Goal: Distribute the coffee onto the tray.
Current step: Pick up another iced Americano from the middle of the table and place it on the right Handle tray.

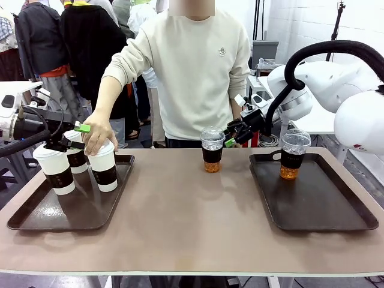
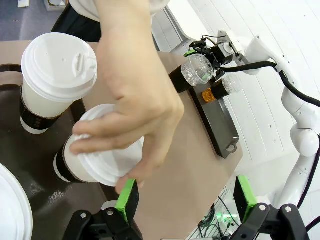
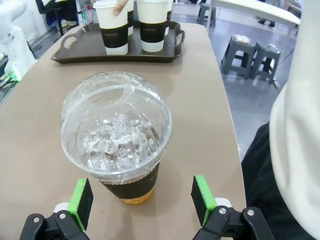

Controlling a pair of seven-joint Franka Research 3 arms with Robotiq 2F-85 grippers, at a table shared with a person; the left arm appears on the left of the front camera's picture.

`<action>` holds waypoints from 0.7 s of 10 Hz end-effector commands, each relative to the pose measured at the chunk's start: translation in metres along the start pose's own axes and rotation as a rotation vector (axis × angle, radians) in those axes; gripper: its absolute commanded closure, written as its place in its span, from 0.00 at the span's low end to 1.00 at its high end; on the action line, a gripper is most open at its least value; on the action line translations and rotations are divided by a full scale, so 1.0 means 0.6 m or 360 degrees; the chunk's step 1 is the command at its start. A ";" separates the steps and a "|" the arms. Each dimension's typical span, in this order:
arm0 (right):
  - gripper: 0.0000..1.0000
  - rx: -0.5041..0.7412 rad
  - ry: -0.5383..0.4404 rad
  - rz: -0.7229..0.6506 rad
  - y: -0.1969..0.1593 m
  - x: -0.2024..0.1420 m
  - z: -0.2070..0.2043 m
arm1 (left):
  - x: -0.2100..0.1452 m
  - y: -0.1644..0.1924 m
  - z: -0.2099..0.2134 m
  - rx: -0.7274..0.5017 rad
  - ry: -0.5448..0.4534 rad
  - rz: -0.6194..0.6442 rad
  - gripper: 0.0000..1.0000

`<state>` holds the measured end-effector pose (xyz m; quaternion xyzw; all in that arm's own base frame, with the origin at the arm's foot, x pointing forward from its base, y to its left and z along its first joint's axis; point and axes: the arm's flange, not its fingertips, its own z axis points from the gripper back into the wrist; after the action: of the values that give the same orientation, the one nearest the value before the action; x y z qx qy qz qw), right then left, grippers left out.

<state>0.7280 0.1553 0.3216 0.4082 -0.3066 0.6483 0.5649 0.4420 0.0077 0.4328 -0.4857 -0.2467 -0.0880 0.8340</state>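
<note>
Centrally on the table (image 1: 180, 210), a clear dome-lidded cup (image 1: 212, 150) of amber drink stands just before the open right claw (image 3: 142, 202). Another sits on the right tray (image 1: 336, 216). Leftward, a person's hand (image 1: 99, 137) grips a white paper cup (image 1: 103, 166) on the left tray (image 1: 36, 219); the left claw (image 2: 185, 197) is open beside it.

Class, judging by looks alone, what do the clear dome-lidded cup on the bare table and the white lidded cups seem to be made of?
Clear dome-lidded cup: likely glossy transparent plastic; ice and amber drink show through. White lidded cups: apparently matte paper, opaque, with dark brown sleeves and moulded plastic-looking lids.
</note>
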 end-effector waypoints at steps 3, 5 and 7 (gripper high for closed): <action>0.00 0.0025 0.0046 -0.0036 -0.025 0.000 -0.015 | -0.002 -0.003 0.002 -0.0001 0.0001 0.0003 0.00; 0.00 0.0060 0.0054 -0.0045 -0.026 -0.002 -0.023 | -0.002 -0.003 0.002 -0.0001 0.0001 0.0003 0.00; 0.00 0.0091 0.0073 -0.0048 -0.028 -0.002 -0.033 | -0.002 -0.003 0.002 -0.0001 0.0001 0.0003 0.00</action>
<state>0.7290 0.1692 0.3078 0.4134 -0.2855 0.6549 0.5646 0.4420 0.0077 0.4328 -0.4857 -0.2467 -0.0880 0.8340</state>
